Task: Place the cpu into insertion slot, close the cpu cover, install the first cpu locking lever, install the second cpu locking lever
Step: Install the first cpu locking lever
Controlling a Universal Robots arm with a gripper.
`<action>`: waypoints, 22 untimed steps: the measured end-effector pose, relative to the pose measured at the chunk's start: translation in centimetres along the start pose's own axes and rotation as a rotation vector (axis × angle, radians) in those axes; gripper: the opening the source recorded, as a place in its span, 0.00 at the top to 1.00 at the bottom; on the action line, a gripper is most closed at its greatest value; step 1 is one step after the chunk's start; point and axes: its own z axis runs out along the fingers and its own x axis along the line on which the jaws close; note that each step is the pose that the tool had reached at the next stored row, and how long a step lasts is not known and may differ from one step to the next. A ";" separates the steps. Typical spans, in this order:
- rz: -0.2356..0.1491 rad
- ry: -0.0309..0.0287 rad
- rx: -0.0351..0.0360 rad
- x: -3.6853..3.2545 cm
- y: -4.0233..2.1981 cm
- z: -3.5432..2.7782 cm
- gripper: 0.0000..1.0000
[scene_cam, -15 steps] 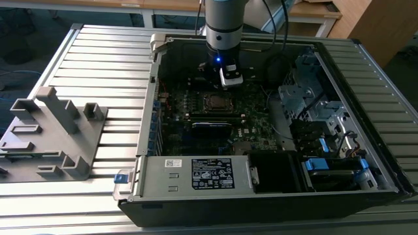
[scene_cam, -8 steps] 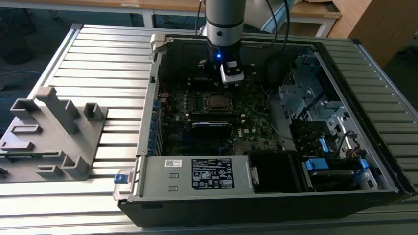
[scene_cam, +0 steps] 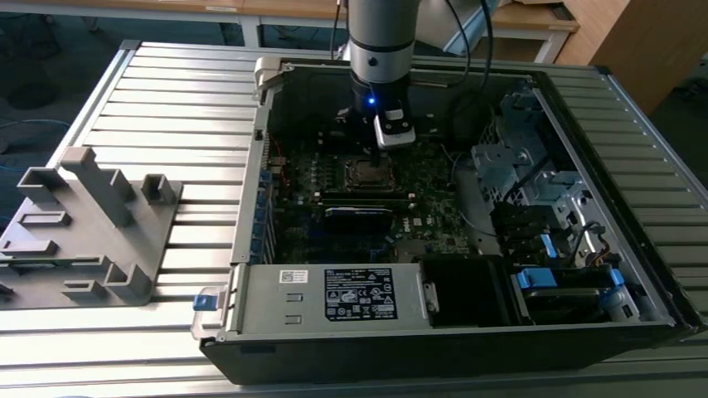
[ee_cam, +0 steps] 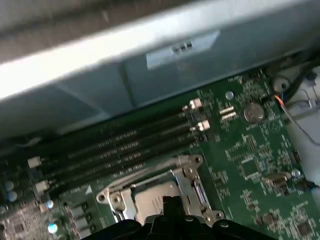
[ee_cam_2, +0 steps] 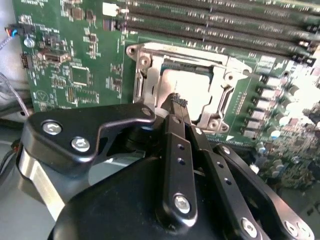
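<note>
The hand [ee_cam_2: 177, 102] hangs low over the insertion slot [ee_cam_2: 187, 90], its two black fingers [ee_cam_2: 175, 145] drawn together to a narrow tip with nothing visible between them. That tip sits right at the near edge of the cpu [ee_cam_2: 182, 82], which lies flat inside the slot; in the first wrist view the same pale square [ee_cam: 152, 202] shows framed by metal.

The cpu cover [ee_cam_2: 222, 82] appears to lie down around the chip, its window leaving the dull grey face open, though how firmly it is seated cannot be judged. The levers cannot be made out with confidence.

The risk, as it seems from here, is a sideways slip: the tip could skid off thin, smooth metal and scrape the chip face or the small parts on the green motherboard [ee_cam_2: 75, 60]. Pressing on a frame that sits slightly askew could also load the chip unevenly.

The frame is thin, bright stamped steel with screw heads at its corners; the chip is matte and flat. Long black memory slots [ee_cam: 120, 145] run beside the socket, and the computer case [scene_cam: 619, 108] around them is plain grey sheet metal.
</note>
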 end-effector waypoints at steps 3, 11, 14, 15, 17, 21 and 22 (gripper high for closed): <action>-0.017 0.0017 -0.0011 -0.02 -0.06 0.05 0.89; -0.079 0.0172 0.0441 -0.02 -0.08 0.14 0.89; -0.091 0.0186 0.0407 -0.03 -0.07 0.05 0.89; -0.093 0.0191 0.0390 -0.03 -0.07 0.04 0.89; -0.098 0.0198 0.0372 -0.03 -0.07 0.03 0.89; -0.105 0.0204 0.0360 -0.08 -0.05 -0.44 0.89; -0.105 0.0204 0.0358 -0.09 -0.04 -0.60 0.89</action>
